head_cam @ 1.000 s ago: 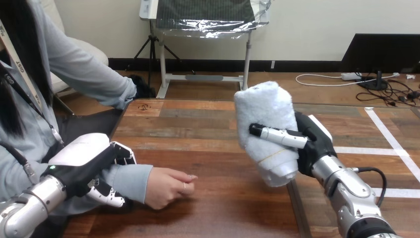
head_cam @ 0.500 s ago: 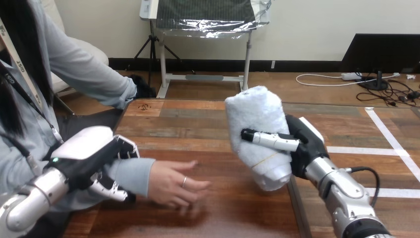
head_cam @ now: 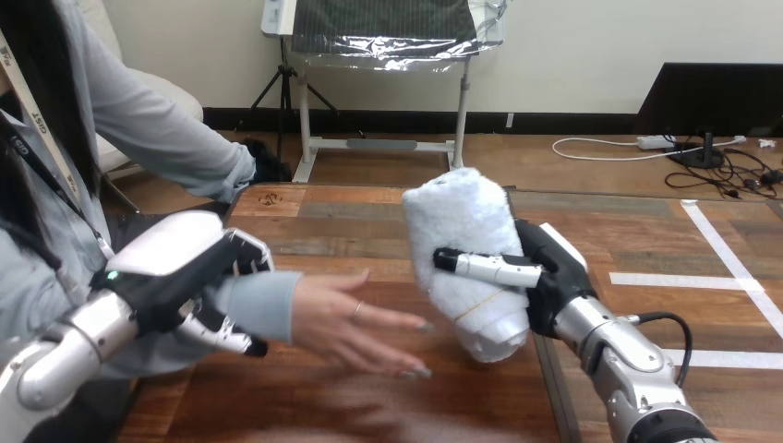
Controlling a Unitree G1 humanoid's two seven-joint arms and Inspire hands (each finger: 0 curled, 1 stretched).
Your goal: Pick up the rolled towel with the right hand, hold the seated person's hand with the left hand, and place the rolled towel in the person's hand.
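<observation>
Head view: the rolled towel (head_cam: 466,254) is white and fluffy, wound into a thick roll with a thin band round its lower part. It is at the middle of the table (head_cam: 369,226), in the right hand (head_cam: 547,277). That hand grips it from the view's right, with one finger laid across the towel's front and the palm behind it. The towel's long axis is close to upright. Its top leans a little toward the view's left and its lower end points down toward the table. Whether that end touches the wood cannot be told.

The table is made of dark and lighter wooden planks, with a seam running toward the near edge just right of the towel.

At the view's left, the left hand (head_cam: 185,277) is closed round the person's wrist (head_cam: 263,305), which is covered by a grey sleeve. The hand's white back lies over the wrist and its fingers curl beneath. The person's hand (head_cam: 355,323) reaches out from that grip, open, with fingers spread toward the towel. Its blurred fingertips are just beside the towel's lower part.
</observation>
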